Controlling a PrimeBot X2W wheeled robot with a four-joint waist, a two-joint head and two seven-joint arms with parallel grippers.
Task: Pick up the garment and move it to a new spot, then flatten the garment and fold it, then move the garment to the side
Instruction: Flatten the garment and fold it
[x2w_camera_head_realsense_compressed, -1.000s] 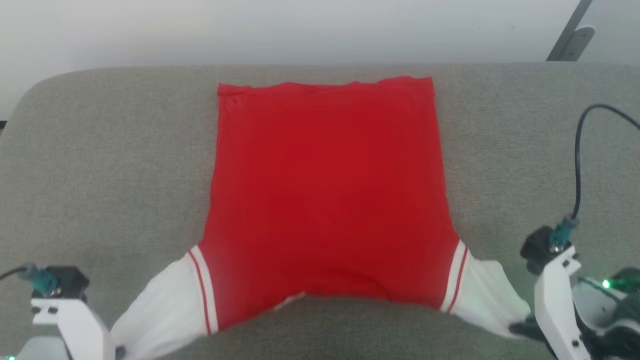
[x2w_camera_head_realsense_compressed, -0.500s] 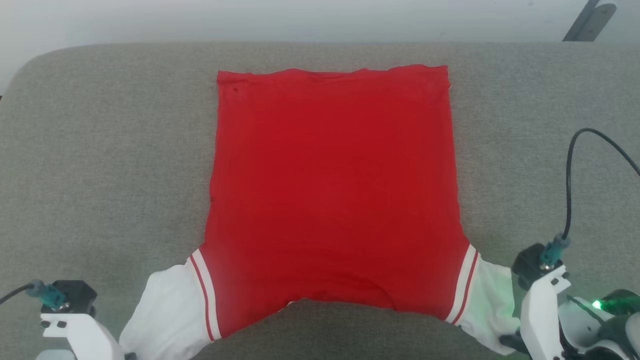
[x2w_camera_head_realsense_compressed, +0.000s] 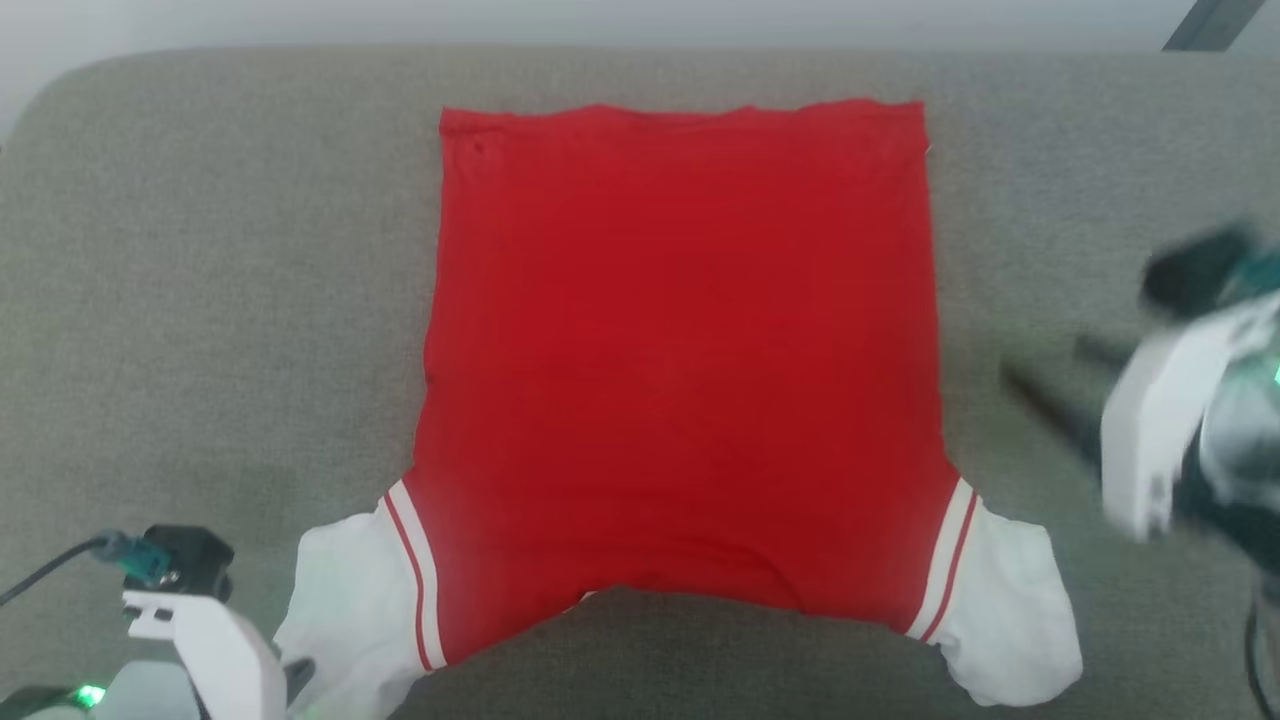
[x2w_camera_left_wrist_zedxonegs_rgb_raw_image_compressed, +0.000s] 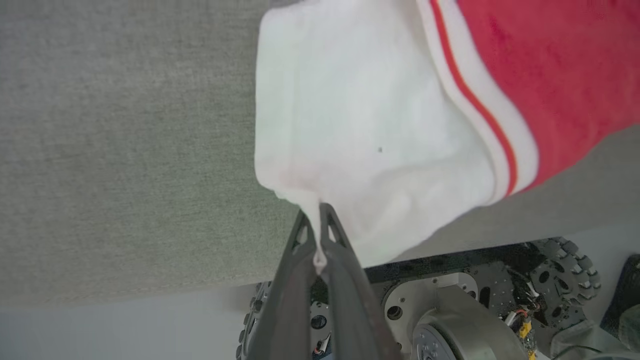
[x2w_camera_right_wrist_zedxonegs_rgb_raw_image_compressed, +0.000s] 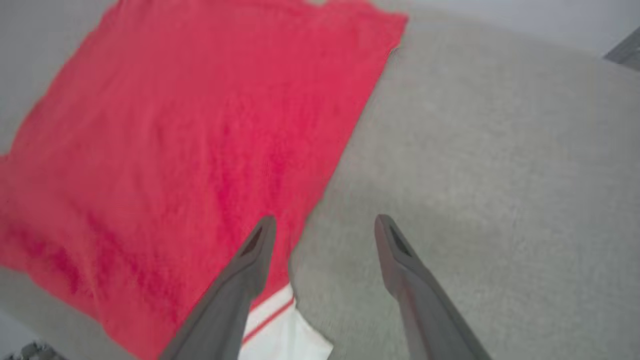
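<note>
Two fingers of left gripper (x2w_camera_left_wrist_zedxonegs_rgb_raw_image_compressed: 315, 212) pressed tight together at bottom centre of left wrist view, clamped on a pulled-out corner of left sleeve (x2w_camera_left_wrist_zedxonegs_rgb_raw_image_compressed: 360, 125). In head view, at lower left corner, just beside that sleeve's tip.

Across middle of head view: garment (x2w_camera_head_realsense_compressed: 680, 340), spread flat on grey cushion (x2w_camera_head_realsense_compressed: 200, 280), straight edge toward top of frame, sleeves toward bottom. Bright red body, nearly square and smooth, with faint creases near lower edge. Short white sleeves at lower left and lower right, each joined to the red by narrow white-red-white stripe trim. Left sleeve drawn toward bottom edge; right sleeve (x2w_camera_head_realsense_compressed: 1010, 600) loose and rounded, touched by nothing.

At right edge of head view, blurred: right gripper (x2w_camera_head_realsense_compressed: 1045, 360), apart from the fabric, beside red body's right edge, fingers pointing left. In right wrist view, spread wide and holding nothing, one finger over the red edge and stripe, the other over bare cushion.
</note>
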